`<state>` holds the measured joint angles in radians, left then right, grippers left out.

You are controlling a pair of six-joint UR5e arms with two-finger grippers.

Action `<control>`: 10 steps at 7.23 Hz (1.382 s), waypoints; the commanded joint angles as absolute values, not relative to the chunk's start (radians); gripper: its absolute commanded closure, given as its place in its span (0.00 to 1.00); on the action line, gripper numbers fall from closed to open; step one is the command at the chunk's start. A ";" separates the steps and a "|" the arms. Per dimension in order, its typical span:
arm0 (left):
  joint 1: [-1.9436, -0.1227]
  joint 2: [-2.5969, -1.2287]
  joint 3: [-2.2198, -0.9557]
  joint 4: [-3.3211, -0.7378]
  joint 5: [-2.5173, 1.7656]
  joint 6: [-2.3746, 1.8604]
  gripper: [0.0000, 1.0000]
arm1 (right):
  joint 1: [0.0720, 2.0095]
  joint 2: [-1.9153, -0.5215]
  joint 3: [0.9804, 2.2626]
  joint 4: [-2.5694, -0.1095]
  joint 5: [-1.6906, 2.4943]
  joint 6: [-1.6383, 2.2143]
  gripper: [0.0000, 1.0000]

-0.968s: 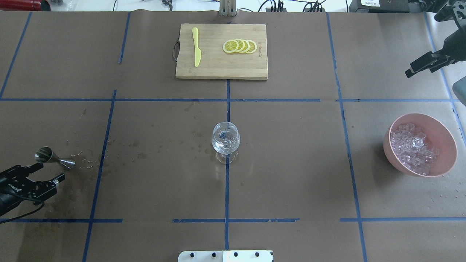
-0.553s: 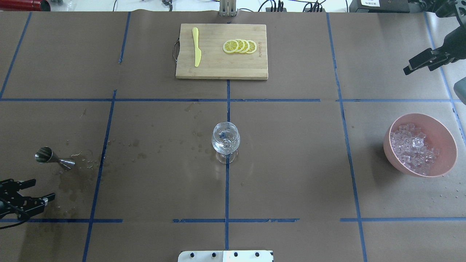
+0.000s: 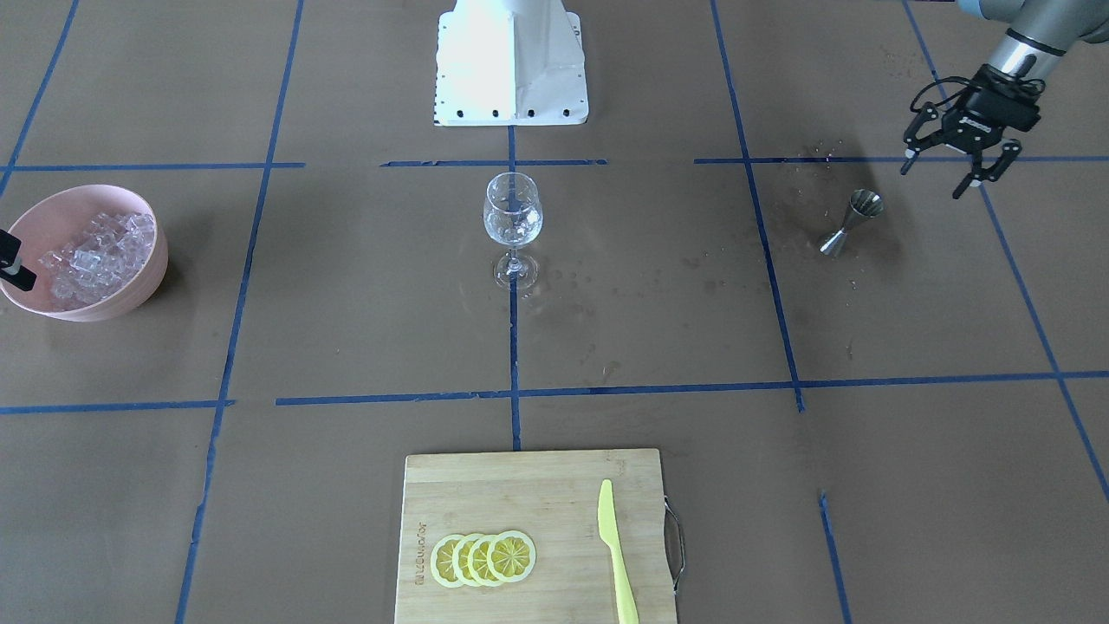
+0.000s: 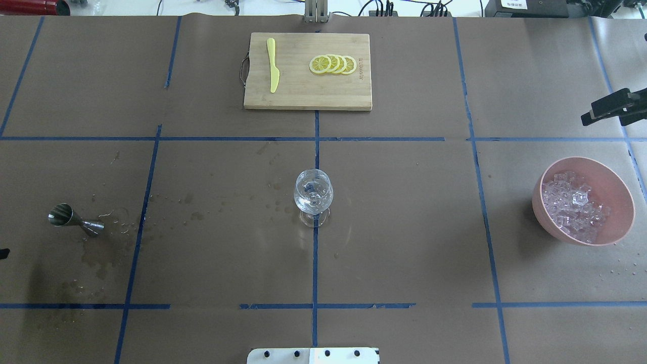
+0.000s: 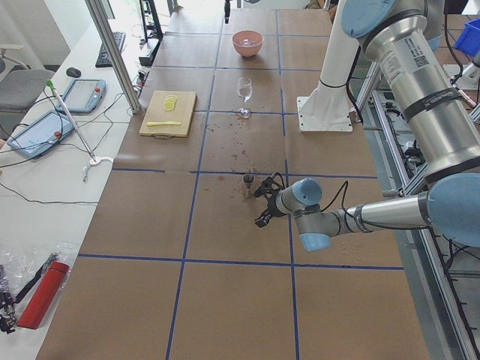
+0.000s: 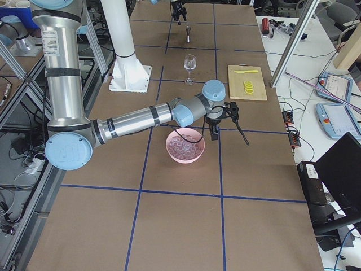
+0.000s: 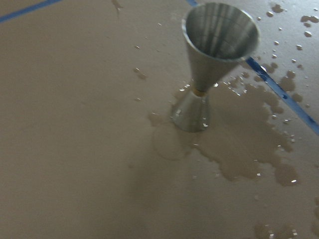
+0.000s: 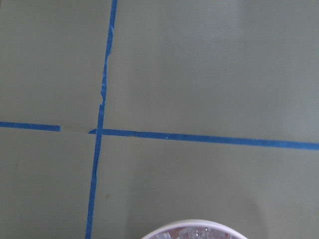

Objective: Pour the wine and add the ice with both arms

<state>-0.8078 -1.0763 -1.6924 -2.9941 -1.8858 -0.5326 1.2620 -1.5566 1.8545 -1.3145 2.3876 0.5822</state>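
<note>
Brown-papered worktop [image 4: 404, 253], taped in blue. Near: jigger [image 4: 76, 221] upright amid wet stains, your left tool [image 3: 933, 180] near it, spread, empty; wine glass [image 4: 313, 194] centre; ice [image 4: 573, 205] in pink bowl [image 4: 619, 222]. Beyond: right tool [image 4: 604, 108], open. Pour looks done; next, lower it onto a cube.

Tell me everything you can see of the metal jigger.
The jigger is a steel-looking double cone, standing upright on its smaller cup with the wider cup opening upward; no liquid shows inside. It stands on the brown paper in a wet stain among droplets. Nothing holds it: the left gripper hangs open, apart from it.
</note>
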 commanded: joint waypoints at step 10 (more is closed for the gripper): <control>-1.065 -1.141 -1.654 -2.911 -2.069 -0.644 0.00 | 0.973 -1.723 1.870 -1.170 2.177 0.950 0.17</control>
<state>-1.0645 -1.1415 -1.6573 -2.9064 -2.0715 -0.6426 0.9877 -1.7394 1.8798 -1.1715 2.1781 0.9497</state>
